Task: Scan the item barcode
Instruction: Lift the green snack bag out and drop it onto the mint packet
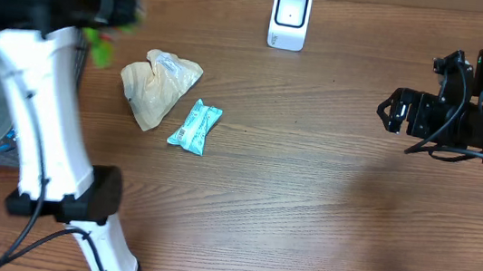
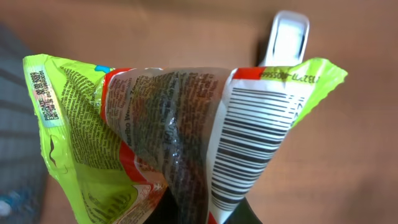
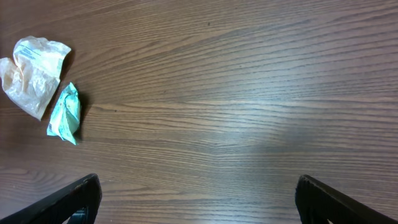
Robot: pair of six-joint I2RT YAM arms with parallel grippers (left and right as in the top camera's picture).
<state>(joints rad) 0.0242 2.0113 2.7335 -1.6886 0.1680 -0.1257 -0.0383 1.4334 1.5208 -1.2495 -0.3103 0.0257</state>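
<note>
Here, the left jaws were shut on the packet [image 2: 155,143], held above the surface short of the scanner [image 2: 287,37], the right jaws wide and empty; its creased barcode [image 2: 249,146], apparently facing away from the scanner, might fail to read.

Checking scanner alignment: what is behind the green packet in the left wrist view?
The white scanner pokes up behind the green packet; only its top shows, the rest is covered.
</note>
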